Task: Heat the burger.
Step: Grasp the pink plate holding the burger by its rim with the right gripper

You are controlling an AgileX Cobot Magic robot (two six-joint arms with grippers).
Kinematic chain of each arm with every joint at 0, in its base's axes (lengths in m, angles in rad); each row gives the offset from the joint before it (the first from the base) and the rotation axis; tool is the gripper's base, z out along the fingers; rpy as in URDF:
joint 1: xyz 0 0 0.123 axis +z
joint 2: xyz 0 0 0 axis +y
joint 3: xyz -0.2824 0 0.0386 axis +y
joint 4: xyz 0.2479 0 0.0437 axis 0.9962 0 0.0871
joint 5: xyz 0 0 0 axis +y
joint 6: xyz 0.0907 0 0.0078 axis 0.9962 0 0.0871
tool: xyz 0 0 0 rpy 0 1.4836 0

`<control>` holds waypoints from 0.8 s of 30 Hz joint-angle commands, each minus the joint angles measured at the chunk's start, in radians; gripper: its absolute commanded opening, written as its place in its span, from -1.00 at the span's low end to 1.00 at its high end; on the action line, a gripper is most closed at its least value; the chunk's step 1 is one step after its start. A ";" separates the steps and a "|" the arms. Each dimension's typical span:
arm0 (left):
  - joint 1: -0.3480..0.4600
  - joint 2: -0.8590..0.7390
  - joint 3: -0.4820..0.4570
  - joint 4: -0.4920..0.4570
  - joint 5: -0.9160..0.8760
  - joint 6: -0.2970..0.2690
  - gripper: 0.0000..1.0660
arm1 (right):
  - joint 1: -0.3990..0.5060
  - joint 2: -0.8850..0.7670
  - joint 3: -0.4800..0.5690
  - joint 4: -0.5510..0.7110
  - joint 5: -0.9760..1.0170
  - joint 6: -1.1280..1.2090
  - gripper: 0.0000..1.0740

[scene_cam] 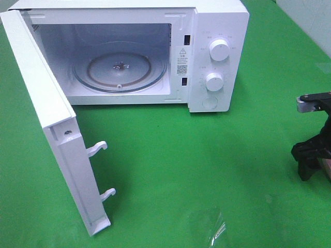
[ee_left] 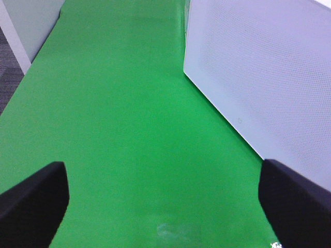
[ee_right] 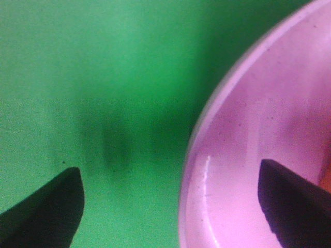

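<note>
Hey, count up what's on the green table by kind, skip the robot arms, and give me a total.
Microwave: 1
Glass turntable: 1
Knobs: 2 (upper knob, lower knob)
Pink plate: 1
Clear shiny patch near the front edge: unidentifiable, not counted
Total: 5

White microwave (scene_cam: 220, 23), its door (ee_left: 269, 67) finely dotted, green table (scene_cam: 207, 170), pink plate (ee_right: 248, 150).

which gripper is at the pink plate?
The right gripper: its open fingers sit either side of the rim of the pink plate. The left gripper, also open, faces only green cloth and a white panel.
</note>
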 commanded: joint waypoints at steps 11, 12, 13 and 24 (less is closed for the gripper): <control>-0.001 -0.015 0.001 -0.003 -0.015 0.002 0.71 | -0.006 0.048 0.006 -0.003 -0.020 0.017 0.48; -0.001 -0.015 0.001 -0.003 -0.015 0.002 0.71 | -0.006 0.048 0.006 -0.003 -0.019 0.017 0.43; -0.001 -0.015 0.001 -0.003 -0.015 0.002 0.71 | -0.006 0.048 0.006 -0.003 -0.019 0.017 0.43; -0.001 -0.015 0.001 -0.003 -0.015 0.002 0.71 | -0.006 0.048 0.006 -0.004 0.003 0.029 -0.31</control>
